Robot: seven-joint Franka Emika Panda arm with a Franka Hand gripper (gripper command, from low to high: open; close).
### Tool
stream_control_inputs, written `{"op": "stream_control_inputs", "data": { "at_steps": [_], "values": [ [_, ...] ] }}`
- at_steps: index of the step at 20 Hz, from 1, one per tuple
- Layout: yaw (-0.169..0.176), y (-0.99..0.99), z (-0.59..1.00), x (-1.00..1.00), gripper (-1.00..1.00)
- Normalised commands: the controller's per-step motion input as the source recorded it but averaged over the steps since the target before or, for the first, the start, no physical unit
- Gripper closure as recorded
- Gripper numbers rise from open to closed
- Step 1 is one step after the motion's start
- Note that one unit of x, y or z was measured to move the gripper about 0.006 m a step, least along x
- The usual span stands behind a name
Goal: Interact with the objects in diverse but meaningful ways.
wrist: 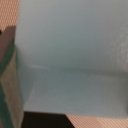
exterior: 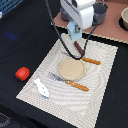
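Observation:
My gripper (exterior: 75, 25) is shut on the light blue carton-shaped block (exterior: 74, 31) and holds it in the air above the far edge of the striped placemat (exterior: 102, 95). The block fills the wrist view (wrist: 70, 55), where my fingers cannot be made out. The dark brown sausage-like stick (exterior: 78, 49) lies on the mat just below the block. The red tomato-like ball (exterior: 22, 73) sits on the dark table off the mat, toward the exterior view's left. The white-and-blue fish-like piece (exterior: 41, 87) lies at the mat's near left corner.
A round tan plate (exterior: 72, 68) sits mid-mat, with a wooden-handled fork (exterior: 70, 81) in front of it and a wooden-handled knife (exterior: 91, 61) behind it. A dark pot (exterior: 100, 10) and a bowl (exterior: 124, 17) stand on the tan board at the back. Black cables hang by the arm.

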Motion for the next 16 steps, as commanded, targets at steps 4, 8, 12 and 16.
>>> {"op": "stream_control_inputs", "data": {
  "at_steps": [4,8,12,16],
  "values": [
    [0.020,0.12,-0.27,-0.34,1.00],
    [0.000,0.18,-0.21,-0.04,1.00],
    [-0.013,0.08,-0.05,0.13,1.00],
    [-0.006,0.07,0.00,0.17,-1.00]
  ]
}}
